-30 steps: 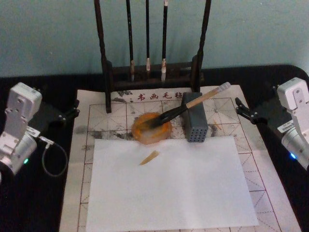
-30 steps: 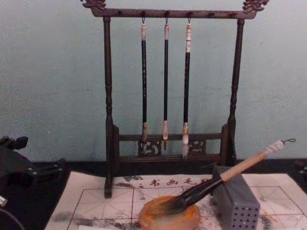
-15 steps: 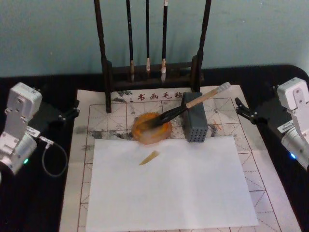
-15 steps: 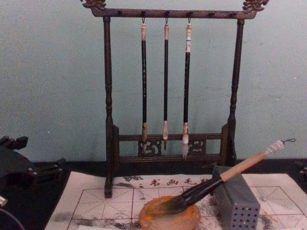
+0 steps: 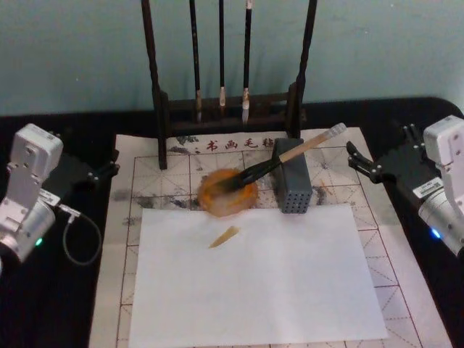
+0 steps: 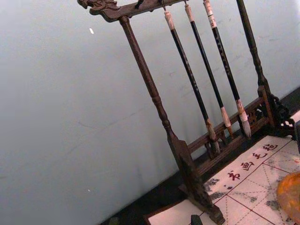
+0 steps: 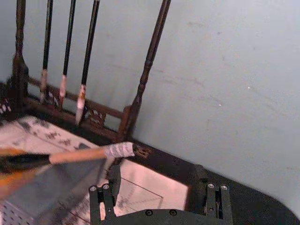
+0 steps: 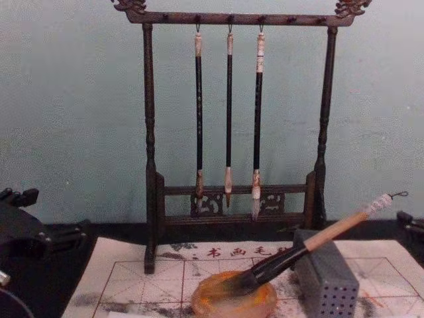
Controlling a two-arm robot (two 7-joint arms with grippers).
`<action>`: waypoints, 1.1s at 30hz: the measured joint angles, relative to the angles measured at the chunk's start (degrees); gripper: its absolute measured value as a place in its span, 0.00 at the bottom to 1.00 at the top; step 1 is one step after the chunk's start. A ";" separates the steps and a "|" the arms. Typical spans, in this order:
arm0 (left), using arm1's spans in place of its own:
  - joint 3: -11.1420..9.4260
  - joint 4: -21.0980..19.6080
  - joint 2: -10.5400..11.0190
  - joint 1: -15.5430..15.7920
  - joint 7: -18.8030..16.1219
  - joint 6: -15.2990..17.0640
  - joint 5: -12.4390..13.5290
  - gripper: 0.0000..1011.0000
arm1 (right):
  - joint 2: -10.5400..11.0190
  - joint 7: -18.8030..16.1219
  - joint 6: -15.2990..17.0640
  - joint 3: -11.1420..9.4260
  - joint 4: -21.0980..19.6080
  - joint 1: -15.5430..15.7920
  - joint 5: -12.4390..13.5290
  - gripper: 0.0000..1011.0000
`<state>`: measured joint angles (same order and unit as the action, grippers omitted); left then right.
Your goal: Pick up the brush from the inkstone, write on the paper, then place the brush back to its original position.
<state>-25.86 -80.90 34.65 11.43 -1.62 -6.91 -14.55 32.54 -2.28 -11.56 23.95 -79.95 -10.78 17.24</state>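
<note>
Brush (image 5: pixel 279 161) with bristles in the inkstone (image 5: pixel 228 194), shaft rising toward 2 o'clock over the grey block (image 5: pixel 291 185), all on the paper (image 5: pixel 119 239). Bristle tip is hard to separate from the ink stains. Chest view adds the cord loop (image 8: pixel 399 194). Right gripper (image 7: pixel 157 176), spread and empty, sits at 3 o'clock of the cap. Left gripper (image 5: pixel 109 165) is parked at 9 o'clock, also spread and empty.

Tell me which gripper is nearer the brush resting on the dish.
Right. The right gripper sits just beyond the capped end of the brush, at the right edge of the paper. The left gripper sits off the paper's left edge, farther away, beyond the dish.
</note>
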 joint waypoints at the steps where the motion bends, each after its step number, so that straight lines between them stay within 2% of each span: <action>1: 0.00 0.00 0.00 0.00 0.00 0.00 0.00 0.99 | -0.28 -0.34 -0.31 -0.24 0.05 0.13 0.56 0.99; 3: 0.00 0.00 0.00 0.00 0.00 0.00 0.00 0.99 | -0.78 -1.11 -0.90 -0.73 0.11 0.38 1.73 0.99; 5: 0.00 0.00 0.00 0.00 0.00 0.00 0.00 0.99 | -1.74 -2.84 -1.77 -1.79 0.19 1.02 4.31 0.99; 6: 0.00 0.00 0.00 0.00 0.00 0.00 0.00 0.99 | -1.74 -2.84 -1.77 -1.79 0.19 1.02 4.31 0.99; 9: 0.00 0.00 0.00 0.00 0.00 0.00 0.00 0.99 | -2.76 -4.92 -2.18 -2.85 0.21 1.84 7.51 0.99; 13: 0.00 0.00 0.00 0.00 0.00 0.00 0.00 0.99 | -4.58 -8.98 -1.92 -4.53 0.96 2.57 13.37 0.99; 15: 0.00 0.00 0.00 0.00 0.00 0.00 0.00 0.99 | -5.11 -10.22 -1.70 -4.93 1.35 2.63 14.96 0.99; 20: 0.00 0.00 0.00 0.00 0.00 0.00 0.00 0.99 | -7.49 -15.37 0.08 -6.53 3.56 2.24 21.32 0.99; 25: 0.00 0.00 0.00 0.00 0.00 0.00 0.00 0.99 | -9.88 -20.31 2.20 -7.69 6.69 0.98 26.50 0.99; 33: 0.00 0.00 0.00 0.00 0.00 0.00 0.00 0.99 | -12.71 -26.21 5.13 -8.86 11.19 -1.32 31.35 0.99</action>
<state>-25.86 -80.90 34.65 11.43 -1.62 -6.91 -14.55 19.83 -28.49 -6.43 15.09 -68.77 -12.10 48.59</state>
